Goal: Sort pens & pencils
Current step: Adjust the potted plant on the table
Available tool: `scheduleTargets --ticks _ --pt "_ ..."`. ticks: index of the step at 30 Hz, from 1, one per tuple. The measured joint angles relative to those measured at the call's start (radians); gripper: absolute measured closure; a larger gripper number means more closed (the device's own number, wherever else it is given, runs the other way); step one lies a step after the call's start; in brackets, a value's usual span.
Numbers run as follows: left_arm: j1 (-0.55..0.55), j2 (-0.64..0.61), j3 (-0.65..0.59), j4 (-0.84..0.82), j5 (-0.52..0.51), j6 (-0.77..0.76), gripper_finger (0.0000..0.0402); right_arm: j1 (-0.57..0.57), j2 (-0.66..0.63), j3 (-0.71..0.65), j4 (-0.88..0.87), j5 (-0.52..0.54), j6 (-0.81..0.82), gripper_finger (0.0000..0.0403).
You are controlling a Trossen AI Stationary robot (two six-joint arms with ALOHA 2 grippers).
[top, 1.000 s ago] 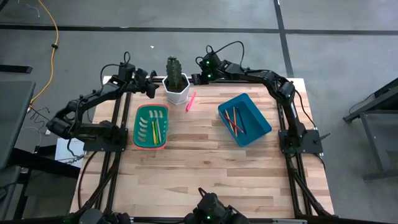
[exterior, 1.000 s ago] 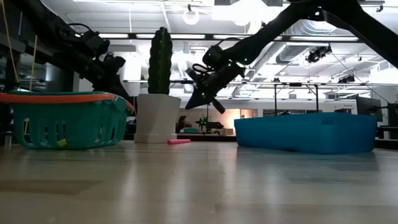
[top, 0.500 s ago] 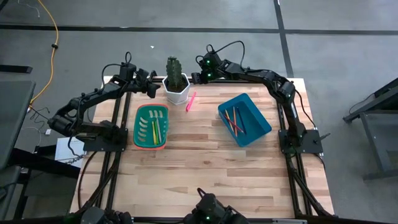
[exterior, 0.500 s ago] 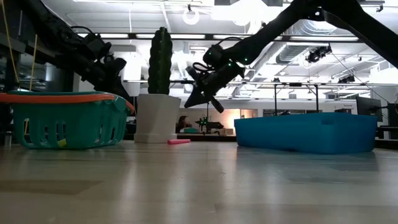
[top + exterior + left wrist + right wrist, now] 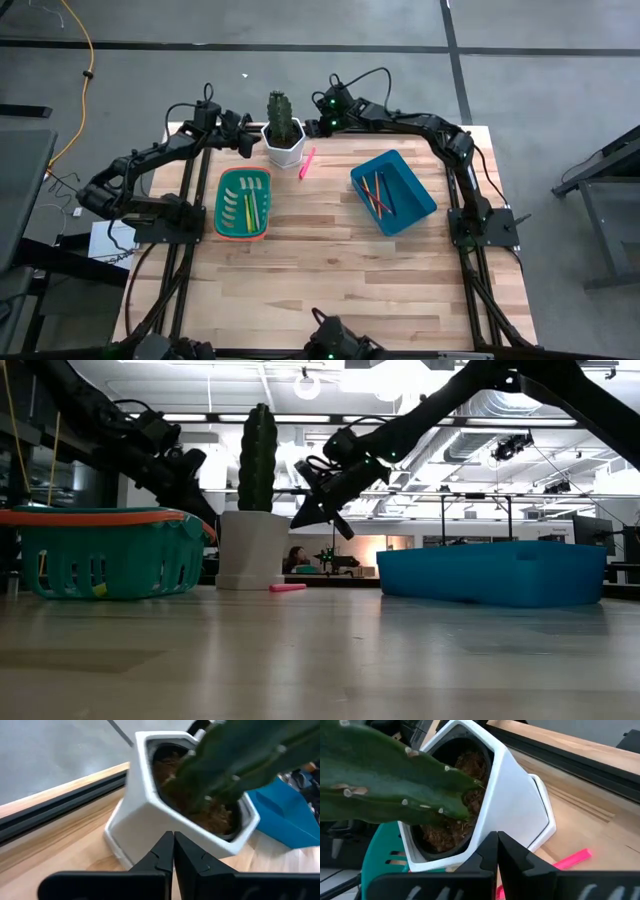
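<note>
Pens and pencils mostly sorted, by our reading. We count green and yellow pens (image 5: pixel 248 205) lying in the green basket (image 5: pixel 225 218) and several thin pencils (image 5: pixel 378 193) in the blue bin (image 5: pixel 412 213). One hot-pink pen (image 5: pixel 307 162) lies loose on the wooden table (image 5: pixel 330 280), just beside the white cactus pot (image 5: pixel 284 148), between basket and bin.

Both arms reach to the far edge of the table, one on each side of the pot. Left gripper (image 5: pixel 243 141) hangs beside the pot with fingers pressed together, holding nothing. Right gripper (image 5: pixel 318 124) hovers above and behind the pink pen, likewise clenched and empty (its wrist view shows the pen past the closed fingertips).

Handling, as we judge it: the pen is a light, stiff plastic stick, smooth and likely to roll or skid if nudged. We would take it across its middle, fingers set square to its length, so it does not pivot. The pot crowds one side, so an approach from the open side looks safer.
</note>
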Motion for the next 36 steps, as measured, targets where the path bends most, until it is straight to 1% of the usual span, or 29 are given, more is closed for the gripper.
scheduleTargets --ticks 6,20,25,28,36 --pt "-0.051 0.0 0.0 0.001 -0.037 0.006 0.0401 0.013 0.0 0.0 0.0 0.002 0.0 0.0403" --pt "-0.047 -0.001 0.0 -0.002 -0.043 0.005 0.0401 0.02 0.0 0.0 0.0 -0.034 0.002 0.0403" --pt "-0.047 -0.001 0.0 -0.002 -0.053 0.007 0.0401 0.026 0.006 0.0 0.008 -0.073 0.007 0.0403" --pt "-0.046 -0.002 0.0 -0.002 -0.077 0.008 0.0401 0.028 0.022 0.0 0.026 -0.1 0.028 0.0403" --pt "-0.046 -0.021 0.0 -0.035 -0.125 0.046 0.0401 0.039 0.034 0.0 0.06 -0.101 0.045 0.0403"
